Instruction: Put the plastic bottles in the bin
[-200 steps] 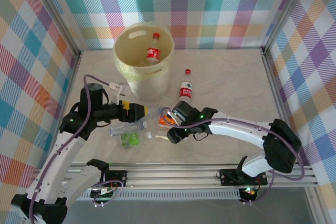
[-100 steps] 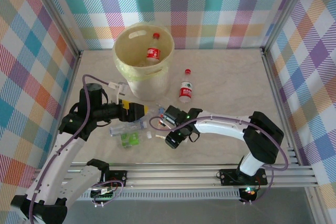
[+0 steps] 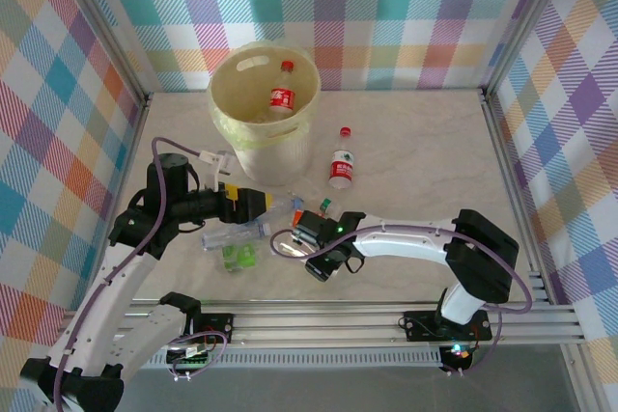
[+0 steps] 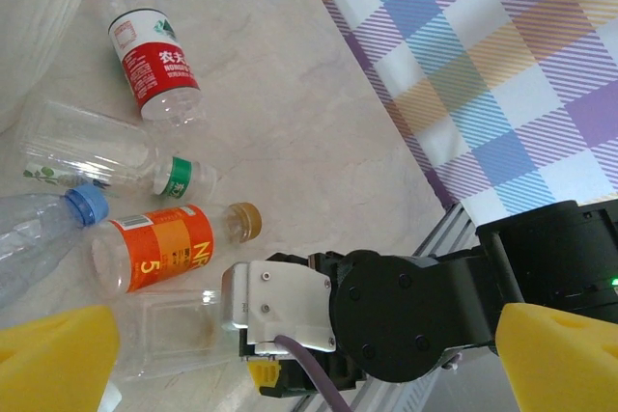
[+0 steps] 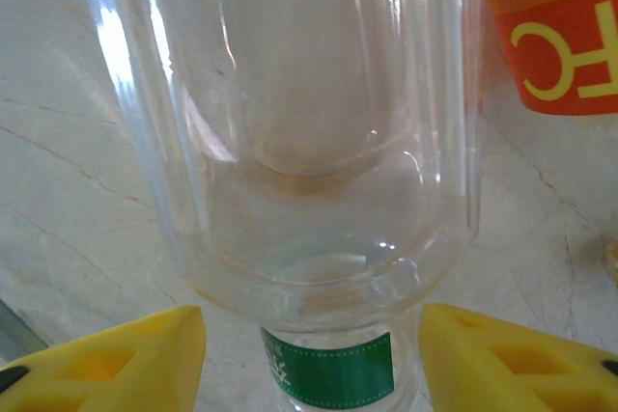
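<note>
The bin (image 3: 263, 103) is seen at the back of the table (image 3: 425, 161), a little left of centre, with one red-labelled bottle (image 3: 281, 94) leaning inside it. A second red-labelled bottle (image 3: 342, 163) lies near the bin's right side, and more plastic bottles (image 3: 235, 235) are bunched between the two arms, partly hidden under the right wrist. The left gripper (image 4: 309, 364) is spread wide with nothing held, its yellow pads cut off at the bottom corners. The right gripper (image 5: 309, 354) is likewise parted around a clear bottle (image 5: 299, 123) lying on the table, though contact with the pads cannot be made out, and an orange-labelled bottle (image 5: 555, 36) is clipped by the frame edge.
</note>
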`<control>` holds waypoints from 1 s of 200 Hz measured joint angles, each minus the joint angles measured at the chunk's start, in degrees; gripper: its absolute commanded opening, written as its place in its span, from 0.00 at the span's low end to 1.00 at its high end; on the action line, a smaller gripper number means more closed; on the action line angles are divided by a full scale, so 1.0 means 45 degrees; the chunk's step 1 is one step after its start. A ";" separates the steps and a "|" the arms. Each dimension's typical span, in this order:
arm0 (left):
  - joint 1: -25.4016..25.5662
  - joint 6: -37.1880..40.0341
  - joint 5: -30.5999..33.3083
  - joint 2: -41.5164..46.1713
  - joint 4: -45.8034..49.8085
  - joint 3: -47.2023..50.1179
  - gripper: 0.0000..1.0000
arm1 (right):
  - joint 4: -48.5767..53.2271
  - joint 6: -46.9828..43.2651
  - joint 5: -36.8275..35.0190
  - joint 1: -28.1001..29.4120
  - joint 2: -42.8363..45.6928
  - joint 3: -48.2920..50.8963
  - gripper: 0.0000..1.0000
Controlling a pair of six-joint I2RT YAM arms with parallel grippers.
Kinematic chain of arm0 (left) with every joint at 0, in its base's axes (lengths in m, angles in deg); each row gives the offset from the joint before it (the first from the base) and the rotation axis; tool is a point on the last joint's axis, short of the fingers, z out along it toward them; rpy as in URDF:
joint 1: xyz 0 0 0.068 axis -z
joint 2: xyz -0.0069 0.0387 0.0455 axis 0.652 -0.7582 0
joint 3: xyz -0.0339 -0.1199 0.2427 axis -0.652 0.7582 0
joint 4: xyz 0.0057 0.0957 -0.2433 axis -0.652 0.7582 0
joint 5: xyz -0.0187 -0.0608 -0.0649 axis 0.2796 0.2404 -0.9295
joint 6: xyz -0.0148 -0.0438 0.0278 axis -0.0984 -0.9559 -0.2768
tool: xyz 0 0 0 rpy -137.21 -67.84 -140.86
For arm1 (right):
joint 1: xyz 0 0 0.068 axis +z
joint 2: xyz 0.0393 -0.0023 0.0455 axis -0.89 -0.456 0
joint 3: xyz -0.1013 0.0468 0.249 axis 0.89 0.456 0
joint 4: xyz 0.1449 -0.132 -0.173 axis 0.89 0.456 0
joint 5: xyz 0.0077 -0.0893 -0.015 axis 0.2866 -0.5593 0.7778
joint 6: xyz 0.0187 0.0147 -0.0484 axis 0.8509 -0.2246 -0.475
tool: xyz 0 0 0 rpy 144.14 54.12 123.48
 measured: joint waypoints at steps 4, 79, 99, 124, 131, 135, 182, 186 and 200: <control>0.0000 0.0000 0.0005 0.0000 0.0000 0.0000 1.00 | -0.0034 0.0039 -0.0044 0.0015 -0.0039 0.0010 0.59; 0.0000 -0.0053 0.0005 0.0005 0.0000 0.0044 1.00 | -0.0704 0.0763 -0.0559 0.0199 -0.0641 0.0257 0.49; 0.0000 -0.0117 0.0000 0.0005 -0.0010 0.0044 1.00 | -0.0855 0.0962 -0.0617 0.0238 -0.0646 0.0398 0.43; 0.0000 -0.0282 -0.0005 0.0039 -0.0073 0.0083 1.00 | -0.1214 0.1258 -0.0719 0.0296 -0.0520 0.0607 0.38; 0.0000 -0.0335 -0.0005 0.0073 -0.0131 0.0136 1.00 | -0.1360 0.1345 -0.0738 0.0296 -0.0403 0.0738 0.37; 0.0000 -0.0340 -0.0010 0.0087 -0.0146 0.0165 1.00 | -0.1433 0.1389 -0.0733 0.0296 -0.0335 0.0835 0.37; 0.0000 -0.0724 -0.0073 0.0131 -0.0709 0.0393 1.00 | -0.1899 0.2108 -0.0481 0.0306 0.1273 0.2059 0.36; 0.0000 -0.0792 -0.0097 0.0136 -0.0763 0.0457 1.00 | -0.1933 0.2186 -0.0427 0.0306 0.1481 0.2118 0.36; 0.0005 -0.1030 -0.0146 0.0170 -0.1073 0.0714 1.00 | -0.2084 0.2443 -0.0209 0.0301 0.2152 0.2225 0.36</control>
